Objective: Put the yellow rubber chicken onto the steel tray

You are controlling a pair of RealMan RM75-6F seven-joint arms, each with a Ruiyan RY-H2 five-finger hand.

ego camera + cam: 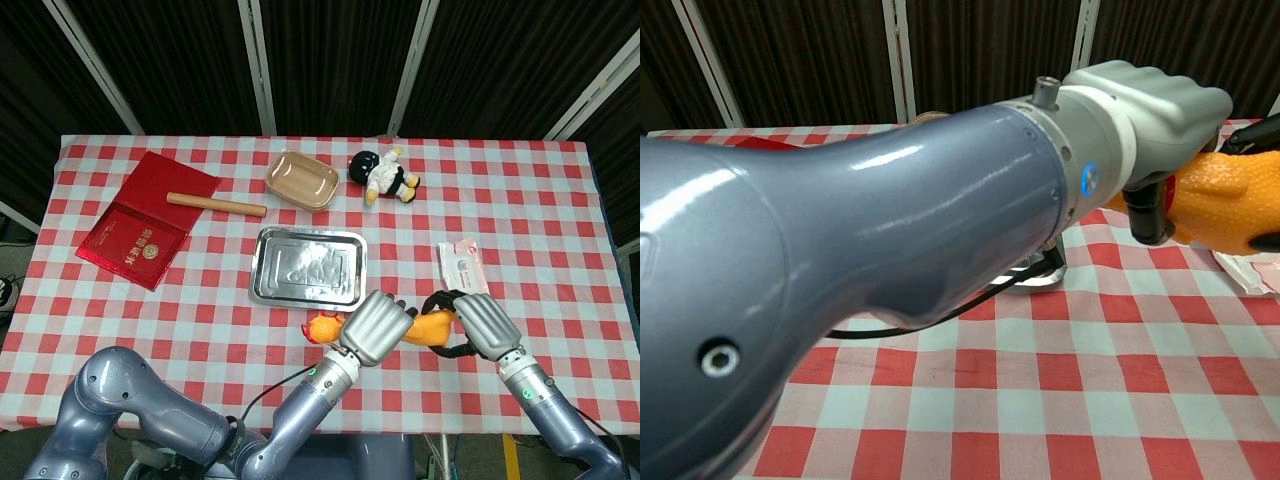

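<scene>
The yellow rubber chicken (428,329) hangs just above the checkered table near its front edge, its orange head (321,327) pointing left. My left hand (375,328) grips its middle from above. My right hand (483,325) wraps dark fingers around its tail end. In the chest view the left hand (1150,110) curls over the chicken (1230,200), and dark right fingers (1260,135) show at the frame's right edge. The steel tray (308,266) lies empty just behind the left hand.
A white packet (463,266) lies behind the right hand. Further back are a brown oval dish (302,179), a plush doll (383,173), a wooden stick (215,204) and a red booklet (140,222). My left forearm (890,260) fills most of the chest view.
</scene>
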